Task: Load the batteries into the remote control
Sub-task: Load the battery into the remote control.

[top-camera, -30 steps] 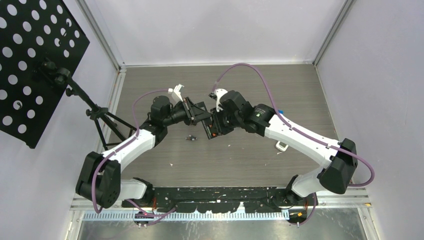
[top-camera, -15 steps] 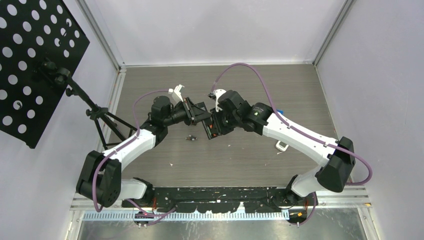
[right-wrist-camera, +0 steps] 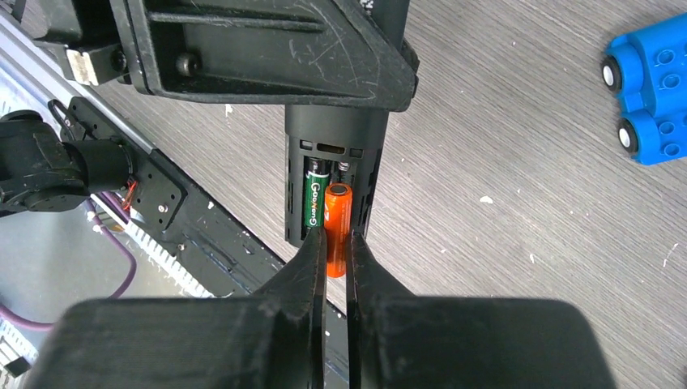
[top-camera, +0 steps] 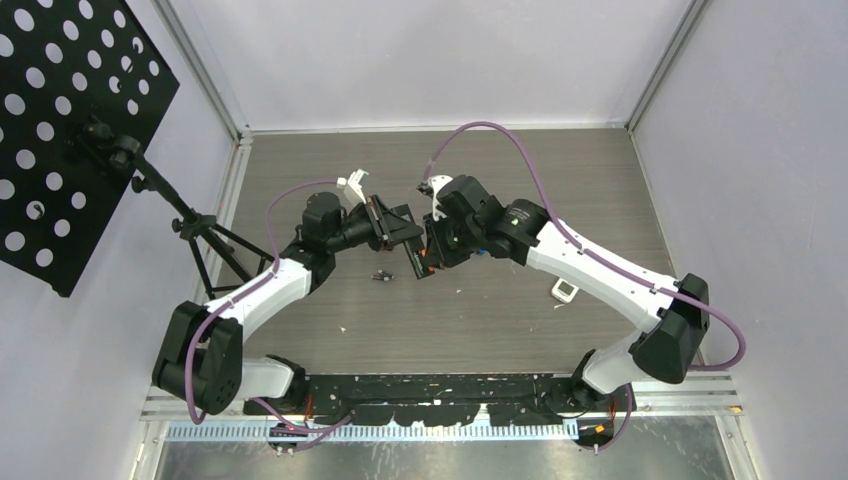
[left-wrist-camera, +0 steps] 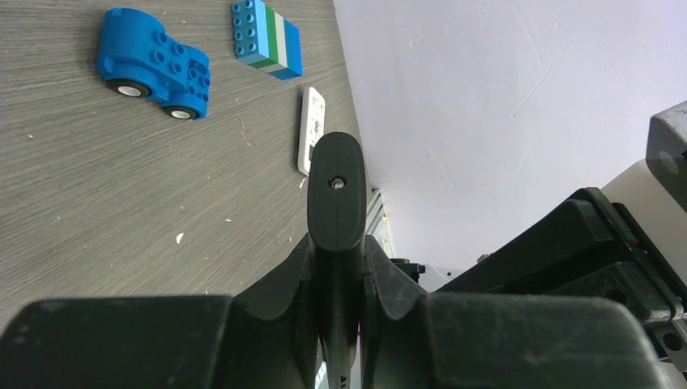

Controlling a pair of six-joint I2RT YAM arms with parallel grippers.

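Observation:
My left gripper [top-camera: 402, 232] is shut on the black remote control [top-camera: 417, 258] and holds it above the table; in the left wrist view its rounded end [left-wrist-camera: 336, 190] sticks out between the fingers [left-wrist-camera: 301, 271]. The right wrist view shows the remote [right-wrist-camera: 334, 138] with its battery bay open and a green-black battery [right-wrist-camera: 314, 198] lying in it. My right gripper [right-wrist-camera: 333, 247] is shut on the orange-red battery [right-wrist-camera: 337, 227], whose far end lies in the empty slot beside the green one. Two dark batteries lie on the table, left of the remote.
A blue toy car [left-wrist-camera: 154, 65], a stack of coloured bricks [left-wrist-camera: 267, 38] and a small white piece [left-wrist-camera: 312, 130] lie on the table to the right; the white piece [top-camera: 565, 291] also shows from above. A tripod [top-camera: 200, 235] with a perforated black board [top-camera: 60, 120] stands at the left.
My right arm has shifted slightly left, toward the remote, with the orange-red battery. The left arm and the remote have stayed still.

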